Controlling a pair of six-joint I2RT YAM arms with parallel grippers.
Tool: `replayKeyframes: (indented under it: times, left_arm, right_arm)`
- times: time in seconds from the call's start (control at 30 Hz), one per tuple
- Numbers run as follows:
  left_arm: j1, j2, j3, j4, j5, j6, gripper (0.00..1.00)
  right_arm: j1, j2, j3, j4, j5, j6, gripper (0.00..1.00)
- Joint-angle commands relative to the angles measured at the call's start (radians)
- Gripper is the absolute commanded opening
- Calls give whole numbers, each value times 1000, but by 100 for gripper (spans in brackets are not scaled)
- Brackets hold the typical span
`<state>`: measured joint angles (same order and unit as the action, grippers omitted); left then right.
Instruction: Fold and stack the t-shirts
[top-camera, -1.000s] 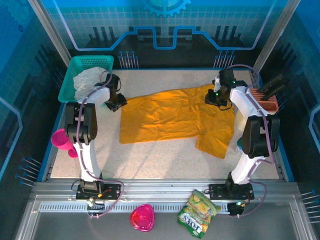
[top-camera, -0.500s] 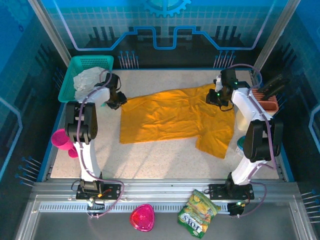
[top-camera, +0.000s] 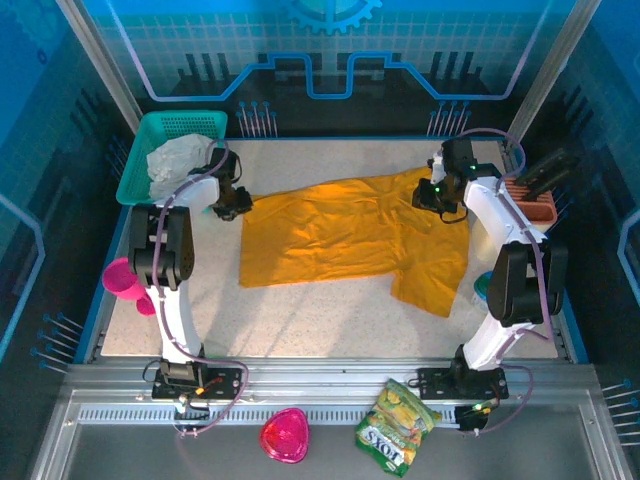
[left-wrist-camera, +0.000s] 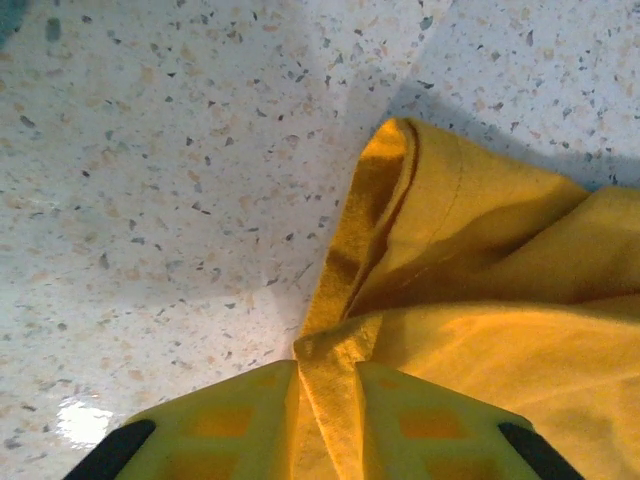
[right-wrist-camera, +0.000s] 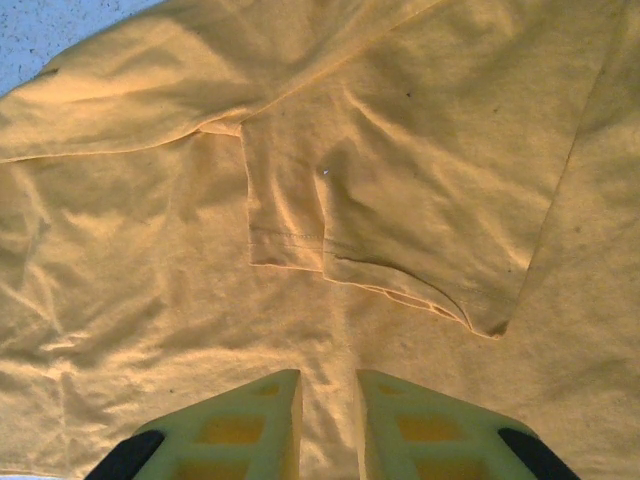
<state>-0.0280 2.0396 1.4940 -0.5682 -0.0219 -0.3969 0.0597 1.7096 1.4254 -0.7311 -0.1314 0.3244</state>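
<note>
- The mustard-orange t-shirt (top-camera: 350, 235) lies spread across the middle of the worktop (top-camera: 300, 310), rumpled. Its far edge runs between my two arms, and one flap hangs toward the near right.
- My left claw (left-wrist-camera: 327, 385) is closed narrow on the shirt's far-left corner. On the wrist camera a ridge of hem rises between the yellow fingers (left-wrist-camera: 230, 420).
- My right claw (right-wrist-camera: 328, 390) sits at the far-right end, jaws nearly together with cloth only below the gap. I read that as a hover above the t-shirt, just short of a sleeve (right-wrist-camera: 400, 200) that lies folded onto the body.
- I judge the cloth light, thin and limp. It will not hold a shape, and it will drape and sag wherever it is unsupported.
- It will likely drag on the speckled worktop rather than slide freely, so lifting should serve better than pushing.
- The best holds look like hems, seams and corners, where the doubled cloth gives the fingers more to bite.
- With two matched corners held I would expect an even fold. An uneven pull could skew the shirt or slip a single layer out of a claw.
</note>
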Motion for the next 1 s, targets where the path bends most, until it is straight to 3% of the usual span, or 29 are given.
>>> replayKeyframes:
  times: [0.0,0.4,0.67,0.97]
  left_arm:
    - [5,-41,-12,-41,-8,81,23]
    - [3,3,-3,-23,36,127,25]
    - [3,25,11,-33,10,138,38]
    - [3,48,26,-14,-2,150,28]
  right_arm:
    - [20,-31,-10,2,3,15,22]
    - [26,-51,-10,-8,13,11,23]
    - [27,-51,-6,-11,13,10,23]
    - [27,-50,3,-19,17,8,22]
